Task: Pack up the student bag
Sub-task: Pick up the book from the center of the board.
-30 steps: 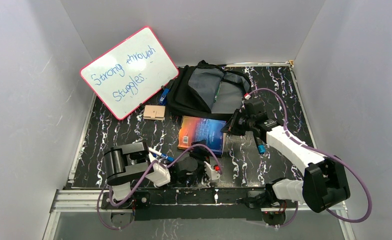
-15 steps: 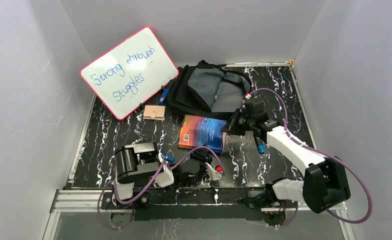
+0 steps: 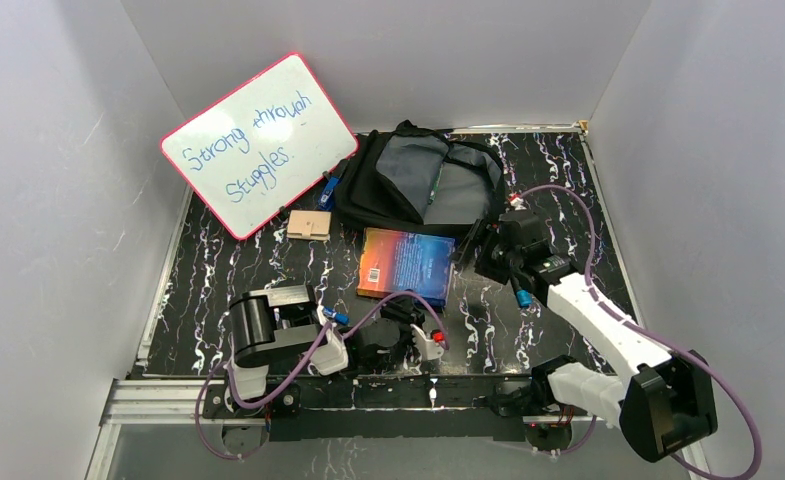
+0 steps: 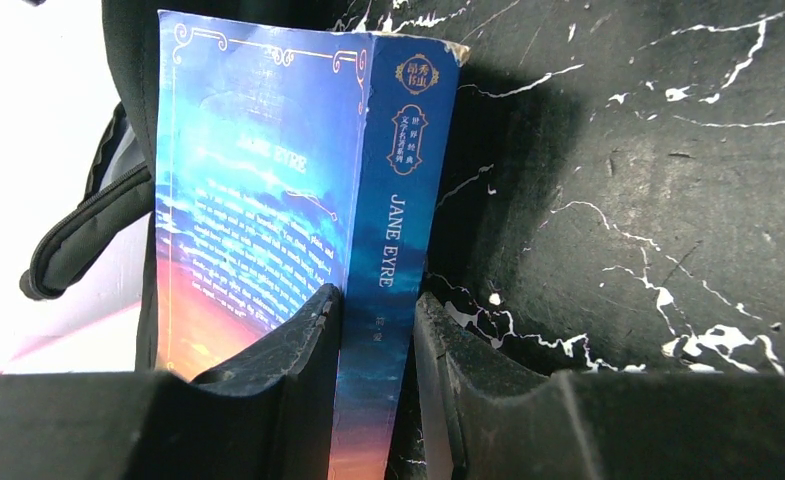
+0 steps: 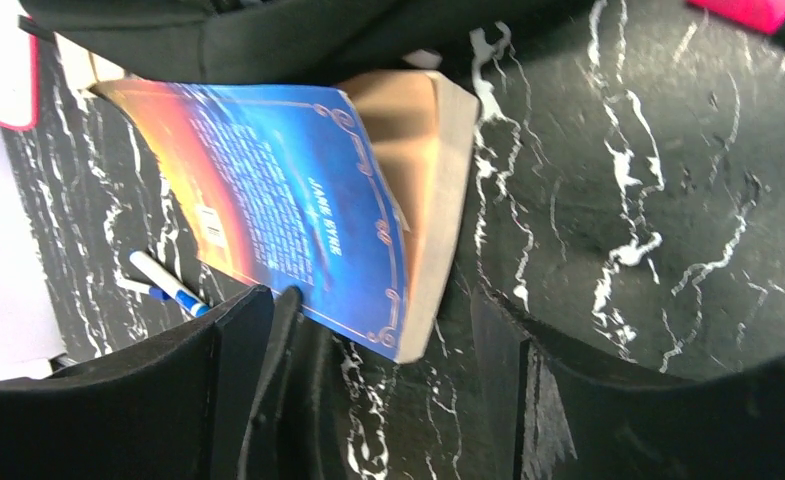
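The student bag (image 3: pixel 418 185), black with a grey lining, lies open at the back of the table; its black fabric also fills the top of the right wrist view (image 5: pixel 268 40). A blue and orange book, "Jane Eyre" (image 3: pixel 406 262), lies in front of it. My left gripper (image 4: pixel 378 300) is shut on the book's spine (image 4: pixel 393 230) at its near edge (image 3: pixel 400 305). My right gripper (image 3: pixel 465 250) stands open just right of the book, its fingers either side of the book's corner (image 5: pixel 408 340) without clamping it (image 5: pixel 383 300).
A whiteboard (image 3: pixel 258 145) with a pink rim leans at the back left. A small tan box (image 3: pixel 308 224) lies beside the bag. A white marker with a blue cap (image 3: pixel 330 316) lies by the left arm, also seen in the right wrist view (image 5: pixel 168 285). White walls close in three sides.
My left arm moved right and shut on the book's spine. My right gripper opened, let go of the book's right edge and drew back to the right; the book settled flatter.
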